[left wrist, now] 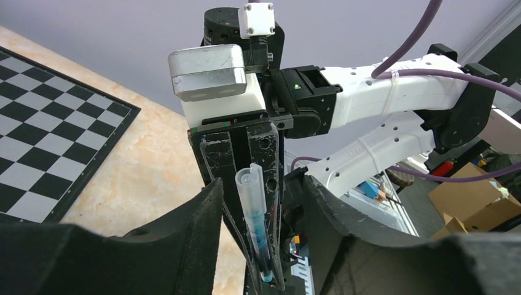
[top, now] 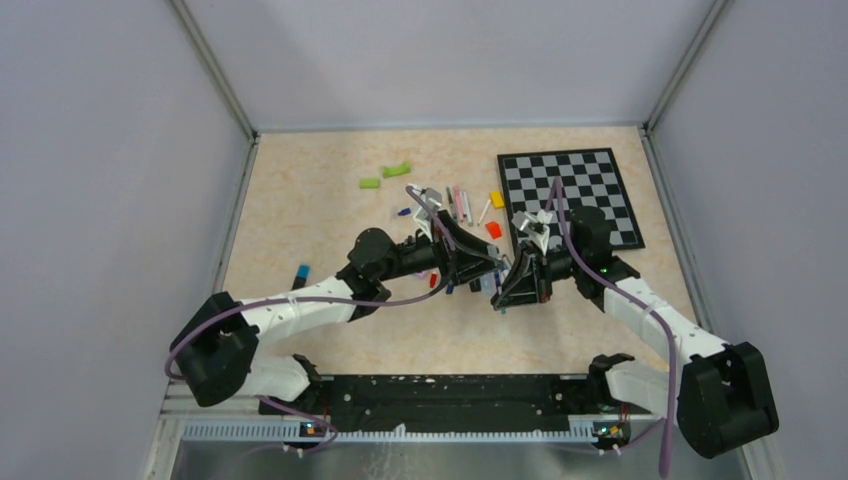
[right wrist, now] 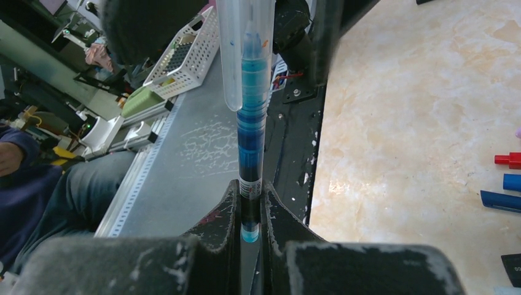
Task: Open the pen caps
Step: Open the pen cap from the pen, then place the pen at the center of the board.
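Mid-worktop (top: 300,210), both arms meet with their tips facing each other, raised off the surface. Right tool (right wrist: 250,198) is pinched tight on the tail end of a blue pen (right wrist: 250,147), which sticks straight out from its fingers toward the left arm. Clear cap (right wrist: 246,58) is on the pen's tip end, with the blue tip visible through it. Left tool (left wrist: 261,184) straddles that cap with jaws parted, one finger each side. Gaps show on both sides in both wrist views, so it is not gripping. The cap's end sits about level with the left fingertips (left wrist: 212,196). From the top camera the held pen is too small to make out between the two tools.

Loose pens (top: 460,205) lie scattered just toward the far edge from the tools; their caps are too small to tell on or off. Checkered mat (top: 570,195) lies flat toward the far right corner. Yellow block (top: 497,199) and orange block (top: 493,229) sit just beside the mat's left side, at the edge of the pen scatter. Green pieces (top: 397,169) are nearer the far edge, on the left-edge side of the scatter. One dark pen with a blue end (top: 301,272) lies alone toward the left edge, well apart from the rest. The right wrist view catches a red piece (right wrist: 509,160) and a blue piece (right wrist: 512,182) lying near each other on the worktop.
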Available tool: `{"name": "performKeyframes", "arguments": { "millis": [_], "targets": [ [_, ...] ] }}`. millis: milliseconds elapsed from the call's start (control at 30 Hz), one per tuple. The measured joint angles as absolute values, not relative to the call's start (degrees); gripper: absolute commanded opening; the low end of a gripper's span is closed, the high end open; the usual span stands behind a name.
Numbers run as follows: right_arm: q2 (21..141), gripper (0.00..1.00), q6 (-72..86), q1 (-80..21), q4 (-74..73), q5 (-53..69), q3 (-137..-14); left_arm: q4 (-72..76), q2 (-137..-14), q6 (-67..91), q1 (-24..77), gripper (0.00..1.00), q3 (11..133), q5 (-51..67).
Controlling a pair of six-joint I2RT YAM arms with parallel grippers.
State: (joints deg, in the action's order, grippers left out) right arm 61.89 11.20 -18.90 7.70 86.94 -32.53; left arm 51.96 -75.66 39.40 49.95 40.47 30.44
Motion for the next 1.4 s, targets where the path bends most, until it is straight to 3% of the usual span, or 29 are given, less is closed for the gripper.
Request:
{"name": "performKeyframes", "arguments": {
  "millis": [67,133,167,500,700,900,1133,1400],
  "targets": [
    [61.9,0.0,11.0,-18.9,7.6,87.0,-32.5,53.2,-76.5,40.3,50.0,0.32,40.5,30.9],
    [61.9,0.0,11.0,-18.9,7.6,87.0,-32.5,53.8,-77.2,40.9,50.0,0.06,40.6,31.4],
    [61.9,0.0,10.7,-18.9,7.6,87.4,-32.5,54.0,-77.5,41.2,50.0,0.0,40.7,31.6],
    [62.0,0.0,12.3,-18.9,13.6,85.2,-30.0,50.1,-78.1,41.9,47.1,0.0,42.5,32.5],
    [63.4,0.0,13.6,-19.4,13.2,87.3,-25.7,55.3,-76.9,41.0,34.9,0.0,52.5,21.0],
    [63.8,0.0,10.3,-18.0,9.4,85.0,-26.4,55.5,-72.0,38.8,33.2,0.0,57.4,19.1],
    [59.6,0.01,-10.5,-7.8,-11.9,60.8,-34.3,42.5,-60.5,36.9,32.9,0.0,47.6,20.1],
    [61.0,0.04,-22.9,-2.0,-22.3,43.1,-34.7,30.6,-53.7,38.6,32.9,0.0,32.1,22.2]
  ]
}}
